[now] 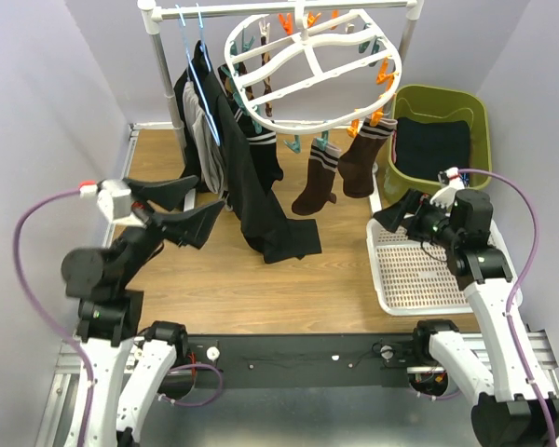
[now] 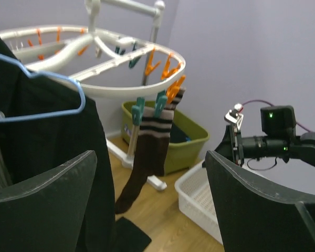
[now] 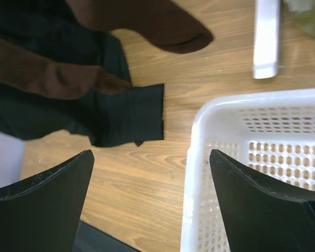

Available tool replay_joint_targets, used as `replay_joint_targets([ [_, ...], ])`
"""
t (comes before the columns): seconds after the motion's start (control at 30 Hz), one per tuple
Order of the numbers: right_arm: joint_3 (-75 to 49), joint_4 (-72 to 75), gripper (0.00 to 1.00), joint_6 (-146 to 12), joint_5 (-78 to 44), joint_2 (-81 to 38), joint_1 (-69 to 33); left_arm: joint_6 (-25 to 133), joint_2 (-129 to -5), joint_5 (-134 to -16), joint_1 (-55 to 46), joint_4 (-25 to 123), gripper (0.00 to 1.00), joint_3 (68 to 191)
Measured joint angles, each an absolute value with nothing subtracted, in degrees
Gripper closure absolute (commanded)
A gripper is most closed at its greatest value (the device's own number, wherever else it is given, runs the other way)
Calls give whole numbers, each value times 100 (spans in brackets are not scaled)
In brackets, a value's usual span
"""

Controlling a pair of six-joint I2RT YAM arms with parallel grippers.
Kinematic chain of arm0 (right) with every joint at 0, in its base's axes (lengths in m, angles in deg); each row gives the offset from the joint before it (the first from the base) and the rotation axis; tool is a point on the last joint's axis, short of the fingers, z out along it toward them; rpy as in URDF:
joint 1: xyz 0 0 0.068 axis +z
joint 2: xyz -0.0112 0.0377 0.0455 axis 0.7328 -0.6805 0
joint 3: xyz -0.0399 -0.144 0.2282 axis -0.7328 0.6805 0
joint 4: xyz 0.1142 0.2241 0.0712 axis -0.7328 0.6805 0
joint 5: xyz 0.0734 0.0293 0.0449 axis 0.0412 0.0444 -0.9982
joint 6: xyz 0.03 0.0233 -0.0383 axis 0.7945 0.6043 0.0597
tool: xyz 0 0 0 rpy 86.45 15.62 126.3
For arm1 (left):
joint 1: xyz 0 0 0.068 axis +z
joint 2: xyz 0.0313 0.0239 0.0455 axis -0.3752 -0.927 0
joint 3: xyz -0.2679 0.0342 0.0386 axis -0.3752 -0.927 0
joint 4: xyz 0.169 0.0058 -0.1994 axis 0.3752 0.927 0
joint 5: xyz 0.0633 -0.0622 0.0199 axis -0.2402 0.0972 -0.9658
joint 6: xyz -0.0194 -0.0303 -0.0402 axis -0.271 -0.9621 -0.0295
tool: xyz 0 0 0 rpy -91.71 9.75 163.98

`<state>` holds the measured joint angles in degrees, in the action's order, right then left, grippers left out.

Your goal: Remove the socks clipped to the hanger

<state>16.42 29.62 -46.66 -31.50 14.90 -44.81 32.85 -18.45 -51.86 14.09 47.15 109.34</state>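
Observation:
The white oval hanger hangs from the rail at the back, with orange and teal clips round its rim; it also shows in the left wrist view. Three dark socks with white-striped cuffs hang clipped under it: one blackish and two brown. The left wrist view shows a striped brown sock on teal clips. My left gripper is open and empty, raised left of the black garments. My right gripper is open and empty over the white basket's left rim; brown sock toes hang ahead of it.
Large black garments hang on thin blue hangers and drape to the wooden floor. A white perforated basket sits at right. Behind it a green bin holds folded dark cloth. The rack's white foot lies nearby.

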Motion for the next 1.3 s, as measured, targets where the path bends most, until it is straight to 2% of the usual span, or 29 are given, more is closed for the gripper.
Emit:
replay_joint_targets([
  [0.23,1644,2590,0,-4837,-3875,878,-4481,3027,-2492,-4775,1337,4473,10,10912],
  [0.33,1623,2369,0,-4839,-4050,715,-4403,2987,-2586,-4840,989,4298,13,10916],
  [0.43,1533,2151,0,-4848,-4074,374,-4075,3035,-2796,-5212,168,4184,14,10951],
  [0.6,1435,1980,0,-4867,-3792,30,-3340,3322,-3585,-6532,-1618,4274,18,11176],
  [0.73,1321,1742,0,-4929,-3451,-238,-2654,3508,-4221,-7572,-2523,4462,23,11432],
  [0.9,1328,1349,0,-5079,-3132,-276,-2392,3757,-5047,-9109,-3592,4807,35,12134],
  [1.0,1476,898,0,-5248,-3023,-184,-2381,3811,-5340,-9747,-3826,4903,40,12370],
  [1.3,2082,-494,0,-5683,-3108,334,-2381,3654,-5880,-11170,-3900,5085,41,12886],
])
